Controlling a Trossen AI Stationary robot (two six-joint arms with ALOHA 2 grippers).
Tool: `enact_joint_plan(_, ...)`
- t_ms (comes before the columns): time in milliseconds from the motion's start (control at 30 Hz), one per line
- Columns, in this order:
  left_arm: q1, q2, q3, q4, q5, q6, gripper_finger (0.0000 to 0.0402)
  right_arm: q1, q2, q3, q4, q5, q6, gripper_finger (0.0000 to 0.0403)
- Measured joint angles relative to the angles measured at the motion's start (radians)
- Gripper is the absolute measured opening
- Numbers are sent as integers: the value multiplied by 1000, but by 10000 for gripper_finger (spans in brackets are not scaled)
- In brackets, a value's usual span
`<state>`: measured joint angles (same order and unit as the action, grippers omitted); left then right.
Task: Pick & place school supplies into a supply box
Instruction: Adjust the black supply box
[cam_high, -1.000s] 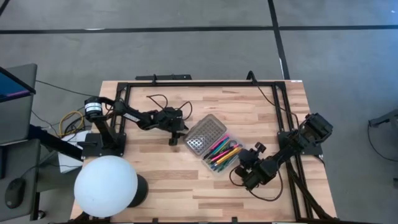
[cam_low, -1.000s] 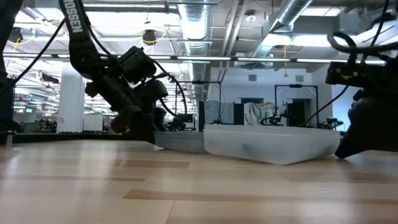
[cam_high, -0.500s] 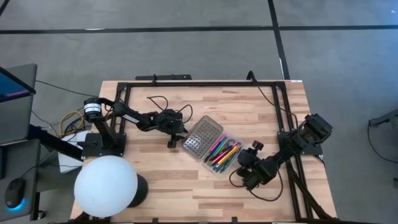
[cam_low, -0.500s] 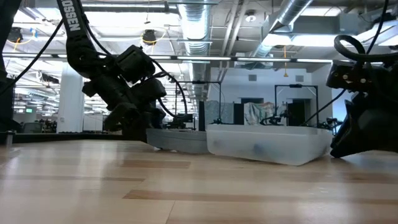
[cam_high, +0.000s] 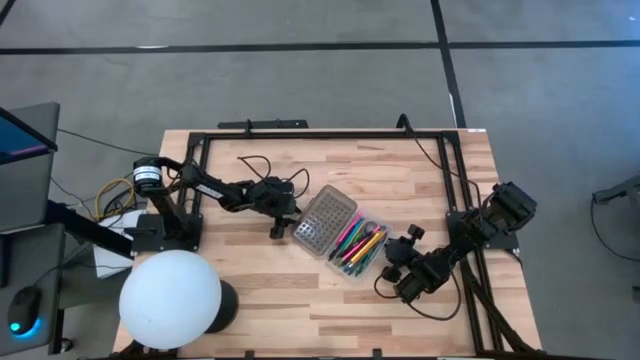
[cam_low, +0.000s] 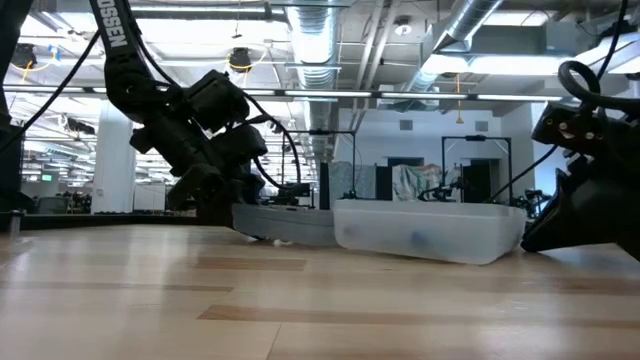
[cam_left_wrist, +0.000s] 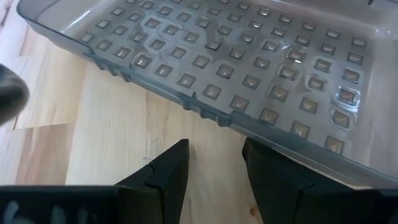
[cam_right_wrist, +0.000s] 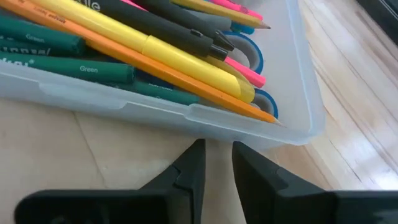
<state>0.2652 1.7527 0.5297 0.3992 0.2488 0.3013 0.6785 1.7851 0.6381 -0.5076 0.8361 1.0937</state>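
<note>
High view, left arm: stretched low, left gripper (cam_high: 292, 226) beside the grey dotted plastic lid (cam_high: 326, 220), fingers parted, empty.
Right arm: right gripper (cam_high: 392, 262) beside the clear plastic supply box (cam_high: 375, 258) of coloured pens (cam_high: 356, 243), fingers narrow, empty.

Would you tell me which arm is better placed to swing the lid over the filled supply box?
The left. Its pincer sits open at the dotted lid edge, while the right pincer faces the supply box wall holding the pens.

Wooden table (cam_high: 400, 175) bearing the open supply box (cam_high: 361, 245) with lid (cam_high: 327, 221) flat
</note>
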Motion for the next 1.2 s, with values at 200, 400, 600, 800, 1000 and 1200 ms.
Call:
enact_joint_plan(200,1,4,-5,53,13,3,153,-20,0,-8,-8,9,6,71)
enact_joint_plan(400,1,4,-24,72,12,2,153,-39,-1,-12,30,20,-74,71)
enact_joint_plan(600,1,4,-50,111,7,-11,153,-58,-2,-16,44,31,-101,71)
enact_joint_plan(800,-4,4,-55,115,34,-15,153,-63,-3,-21,58,38,-120,71)
enact_joint_plan(1000,-19,3,-56,113,28,-15,153,-65,-3,-21,63,42,-130,71)
enact_joint_plan(1200,-20,2,-67,118,39,-30,153,-70,-4,-23,98,66,-198,71)
